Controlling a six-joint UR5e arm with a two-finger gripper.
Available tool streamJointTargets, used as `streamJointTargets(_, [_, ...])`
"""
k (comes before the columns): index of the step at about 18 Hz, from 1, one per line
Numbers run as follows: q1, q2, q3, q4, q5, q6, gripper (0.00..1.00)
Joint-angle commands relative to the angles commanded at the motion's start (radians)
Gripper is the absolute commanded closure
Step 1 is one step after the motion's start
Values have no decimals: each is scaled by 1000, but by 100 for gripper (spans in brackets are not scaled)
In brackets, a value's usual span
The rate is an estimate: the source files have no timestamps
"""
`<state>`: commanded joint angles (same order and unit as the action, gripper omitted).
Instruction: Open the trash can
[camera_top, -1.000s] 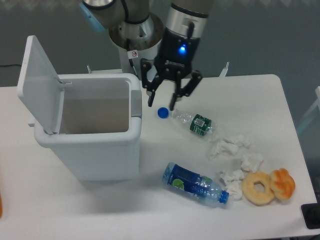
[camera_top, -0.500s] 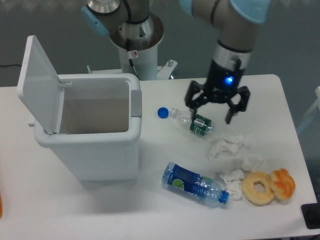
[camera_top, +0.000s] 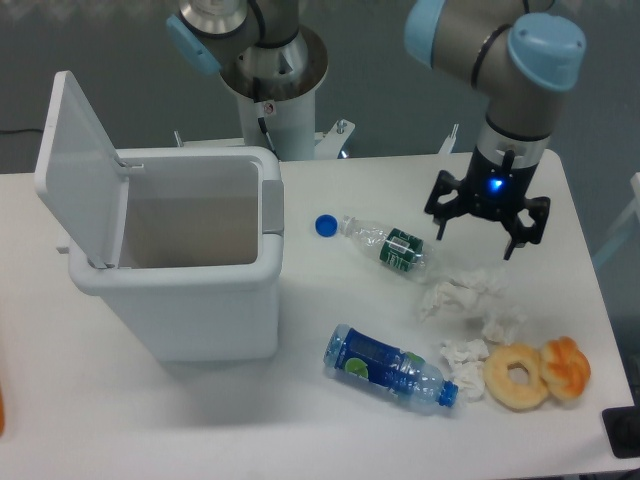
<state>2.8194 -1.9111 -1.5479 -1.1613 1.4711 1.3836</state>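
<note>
While the trash can stands at nine o'clock on the table with its lid raised, the pincer hangs spread and empty at three o'clock above crumpled tissues.

Bright, even, from overhead; no hard glare. Soft grey shadow on the table under the trash can, spilling toward 5 o'clock. Faint shadows beneath the blue bottle and tissues. Blue glow on the gripper body. Dim, flat backdrop toward 12 o'clock. Fairly sharp at centre, slightly soft overall; white lid near washed out, little surface detail.
</note>
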Motion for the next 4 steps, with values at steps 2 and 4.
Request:
streamJointTargets(2, [-1,-35,12,3,0,0,0])
streamJointTargets(4, [-9,-52,26,3,0,-2,0])
